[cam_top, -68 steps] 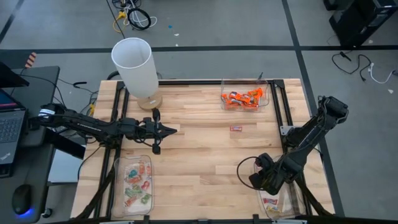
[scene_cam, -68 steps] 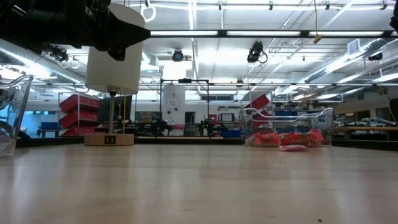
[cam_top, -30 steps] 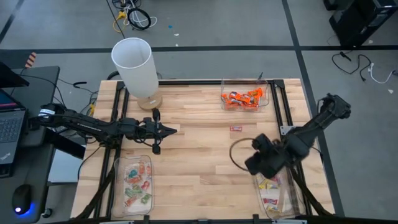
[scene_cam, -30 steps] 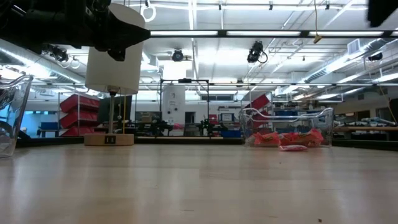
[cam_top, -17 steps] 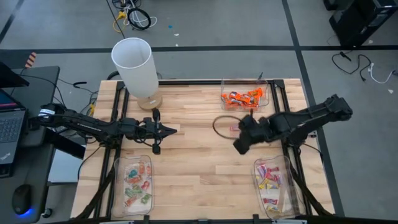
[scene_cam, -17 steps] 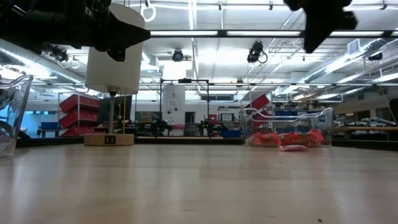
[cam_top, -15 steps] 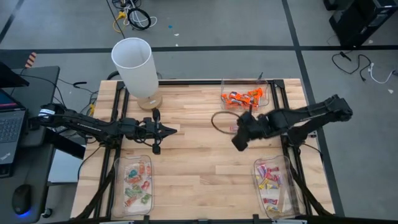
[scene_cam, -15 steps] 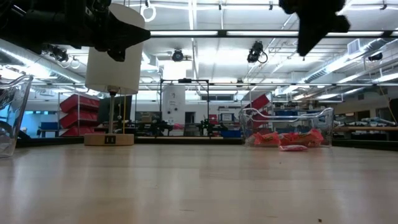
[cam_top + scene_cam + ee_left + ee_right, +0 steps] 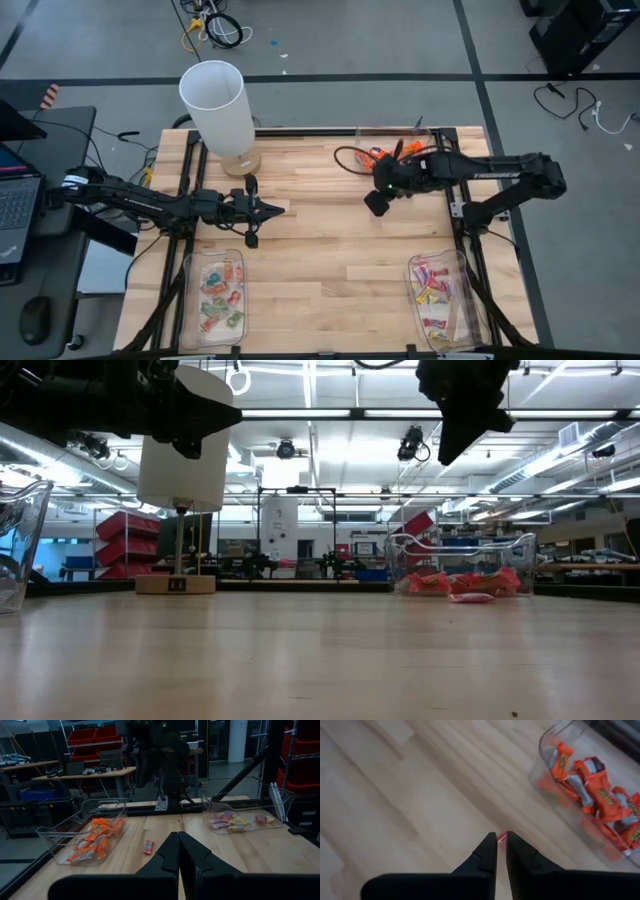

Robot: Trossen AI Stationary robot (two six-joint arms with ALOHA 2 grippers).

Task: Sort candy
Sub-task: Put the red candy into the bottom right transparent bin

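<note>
Right wrist view: orange candy [image 9: 600, 795], lettering illegible

White lamp [image 9: 216, 105] upper left of the wooden table [image 9: 310, 260], clear trays [image 9: 214, 298] at lower left, lower right and top, laptop [image 9: 14, 205] far left, cables [image 9: 212, 25] on floor.

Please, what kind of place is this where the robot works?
Probably a robotics lab or workshop: behind the wooden table stand racks of red storage bins and workbenches, with strip lights on an open ceiling and loose cables on the grey floor.
</note>
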